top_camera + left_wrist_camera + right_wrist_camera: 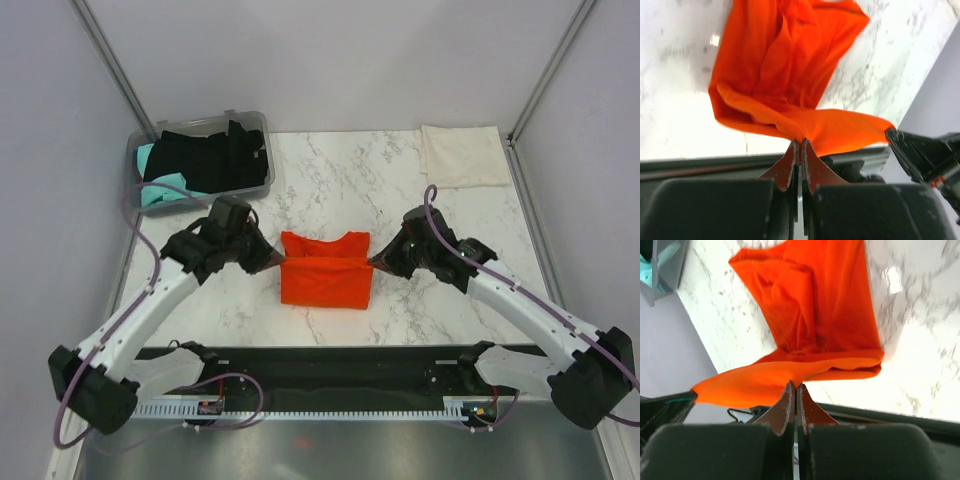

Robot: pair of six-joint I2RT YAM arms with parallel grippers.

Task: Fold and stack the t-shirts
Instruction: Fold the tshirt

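Far left corner of the worktop: a clear grey bin stands against the left wall. It holds a bunched black t-shirt. A teal t-shirt shows at the near left corner of the bin.

Left gripper: the fingers are pressed together on the left edge of the orange-red t-shirt and pinch a fold of its cloth. In the left wrist view the two fingertips meet with only a thin layer of cloth between them.

Orange-red t-shirt: it is at the middle of the worktop, between the two grippers and well apart from the bin. From above it reads as a roughly rectangular folded shape with the neckline toward the far side. A band of cloth runs straight across from one gripper to the other, raised at both ends. The rest of the shirt lies on the marble surface, creased and doubled over.

Right gripper: the fingers are pressed together on the right edge of the orange-red t-shirt and pinch the cloth, level with the left gripper. The right wrist view shows the fingertips closed on the fabric.

Far right corner of the worktop: a cream-white t-shirt lies folded flat, well apart from the orange-red one.
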